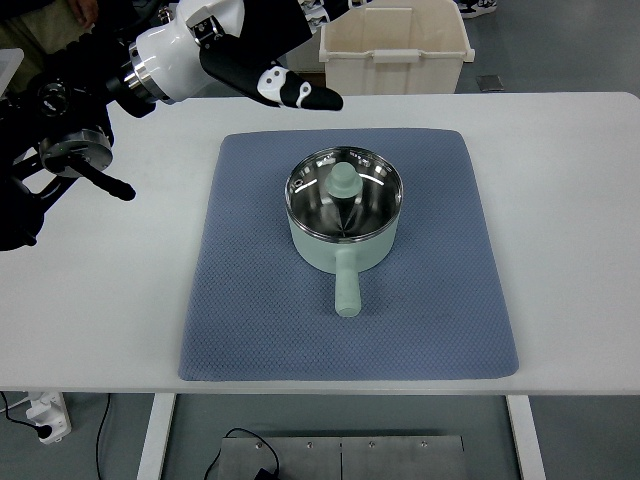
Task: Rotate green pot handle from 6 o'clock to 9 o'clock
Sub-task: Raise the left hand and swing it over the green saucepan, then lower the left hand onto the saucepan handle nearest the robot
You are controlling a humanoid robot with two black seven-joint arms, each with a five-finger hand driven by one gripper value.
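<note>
A pale green pot (344, 213) with a glass lid and green knob stands in the middle of a blue-grey mat (240, 300). Its handle (346, 285) points straight toward the near table edge. My left hand (290, 88) hovers over the table beyond the mat's far-left corner, well apart from the pot, with its black-and-white fingers stretched flat and holding nothing. The right arm does not show.
A beige plastic bin (395, 45) stands behind the table's far edge. Black arm joints and cabling (60, 150) crowd the far-left side. The white table (570, 240) extends around the mat. A person's legs (40, 25) show at the top left.
</note>
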